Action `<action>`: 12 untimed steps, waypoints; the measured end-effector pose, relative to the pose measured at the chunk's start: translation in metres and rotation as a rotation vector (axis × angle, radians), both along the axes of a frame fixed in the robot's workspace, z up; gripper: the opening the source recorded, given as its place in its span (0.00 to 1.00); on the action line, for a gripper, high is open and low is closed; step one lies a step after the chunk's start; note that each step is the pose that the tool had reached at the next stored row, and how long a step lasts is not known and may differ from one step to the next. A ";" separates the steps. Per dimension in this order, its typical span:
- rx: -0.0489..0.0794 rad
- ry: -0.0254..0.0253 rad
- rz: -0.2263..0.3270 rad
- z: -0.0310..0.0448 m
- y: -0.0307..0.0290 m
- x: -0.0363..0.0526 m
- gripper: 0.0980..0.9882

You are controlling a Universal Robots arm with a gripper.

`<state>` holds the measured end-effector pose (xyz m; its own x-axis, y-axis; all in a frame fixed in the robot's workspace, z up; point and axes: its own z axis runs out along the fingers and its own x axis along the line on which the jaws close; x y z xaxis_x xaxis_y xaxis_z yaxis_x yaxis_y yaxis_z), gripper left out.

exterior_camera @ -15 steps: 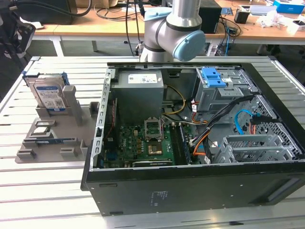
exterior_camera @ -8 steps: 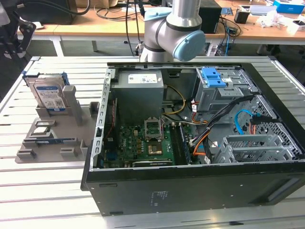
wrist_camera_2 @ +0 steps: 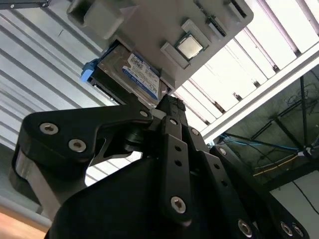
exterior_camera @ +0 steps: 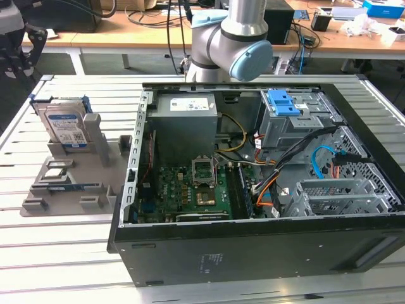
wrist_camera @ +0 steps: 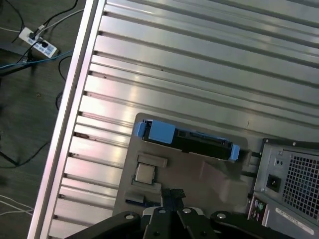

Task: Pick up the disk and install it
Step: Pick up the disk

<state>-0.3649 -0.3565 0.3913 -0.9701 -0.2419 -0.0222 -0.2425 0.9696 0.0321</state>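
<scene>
Disk (exterior_camera: 65, 125), flat silver with blue plastic rails, upright in grey holder (exterior_camera: 101, 161); black claw (wrist_camera_2: 167, 102) seemingly pressed together.

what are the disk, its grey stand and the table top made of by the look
The disk: silvery metal casing, glossy paper label, blue rails that look like moulded plastic. The grey stand: matte uniform grey, blocky shapes, probably plastic. The table top: ribbed silver slats with a soft sheen, likely aluminium.
</scene>
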 end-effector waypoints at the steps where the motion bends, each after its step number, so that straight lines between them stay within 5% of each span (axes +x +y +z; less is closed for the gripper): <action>1: 0.000 0.0000 0.028 0.0000 0.0000 0.0000 0.01; 12: 0.000 -0.0001 0.210 0.0000 0.0000 0.0000 0.01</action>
<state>-0.3648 -0.3565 0.3913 -0.8982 -0.4390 -0.0223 -0.4395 0.8977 0.0321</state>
